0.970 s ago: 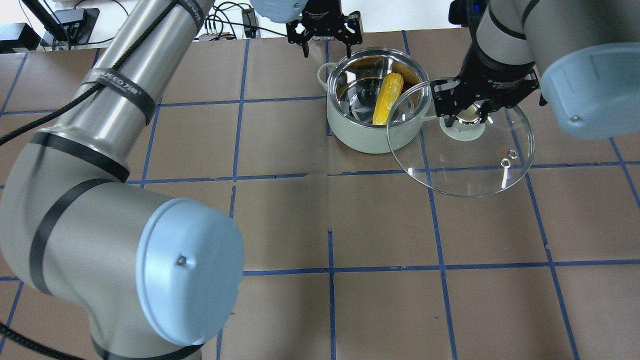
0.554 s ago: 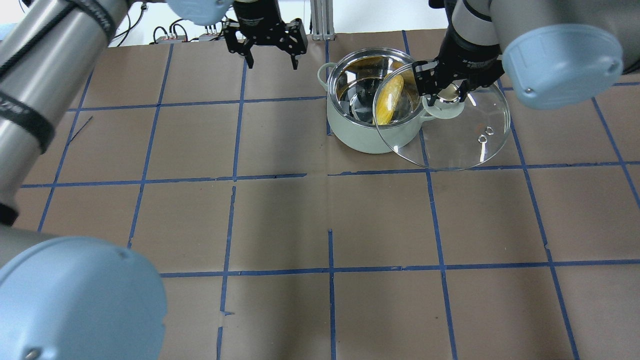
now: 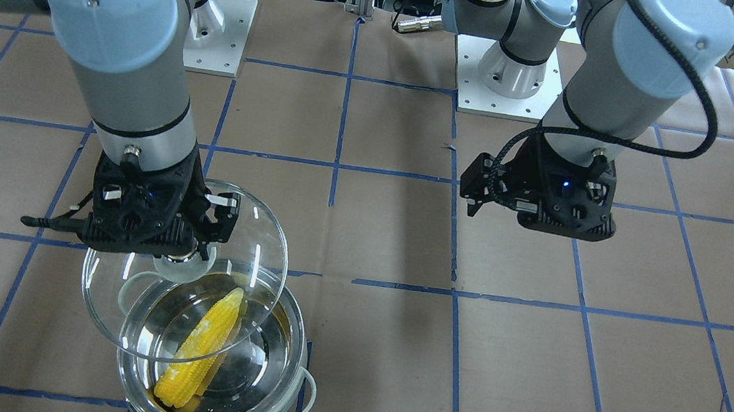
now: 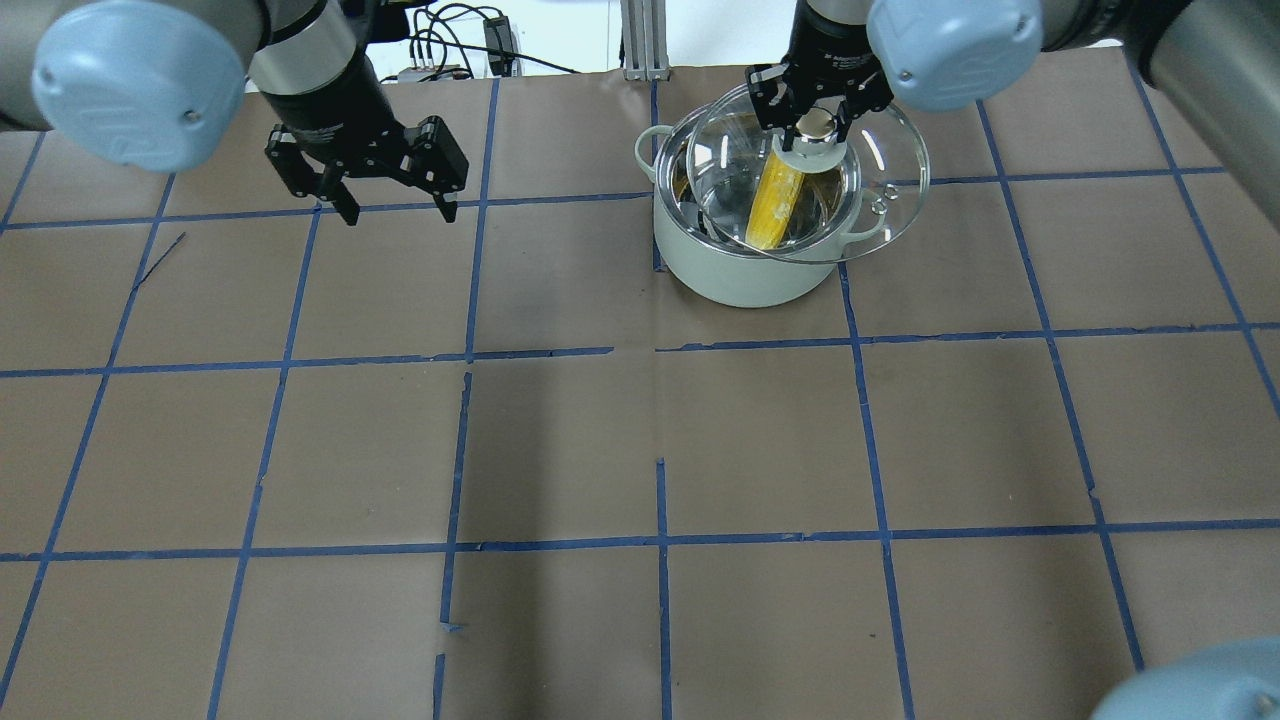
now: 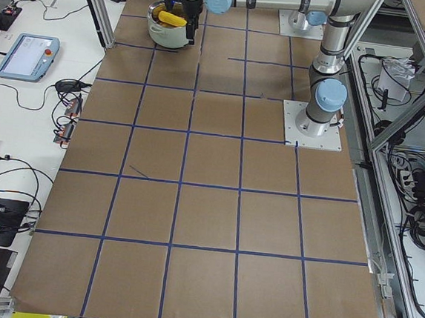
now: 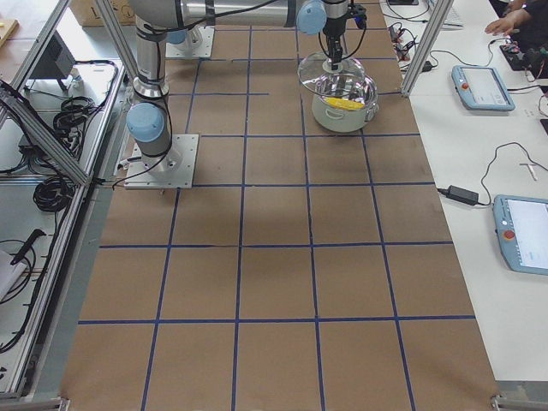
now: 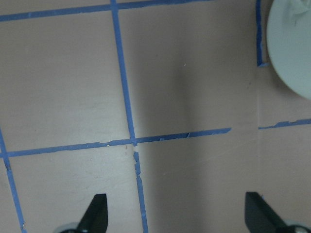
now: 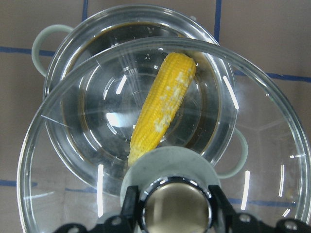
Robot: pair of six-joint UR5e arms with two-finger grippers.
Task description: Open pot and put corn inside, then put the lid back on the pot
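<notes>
The pot (image 4: 740,282) stands at the far middle of the table. The yellow corn (image 4: 776,205) lies inside it, seen through the glass. My right gripper (image 4: 815,122) is shut on the knob of the glass lid (image 4: 890,180) and holds it just above the pot, shifted right and away from the rim. In the right wrist view the knob (image 8: 175,209) is between the fingers, with the corn (image 8: 163,114) and pot rim (image 8: 63,63) below. My left gripper (image 4: 400,213) is open and empty, over bare table left of the pot.
Brown paper with a blue tape grid (image 4: 660,440) covers the table. The pot's pale wall (image 7: 291,43) shows at the top right of the left wrist view. Tablets and cables lie on the side benches (image 5: 29,46).
My right gripper has carried the lid left and back, from beside the pot to over it. My left arm has swung left, away from the pot.
</notes>
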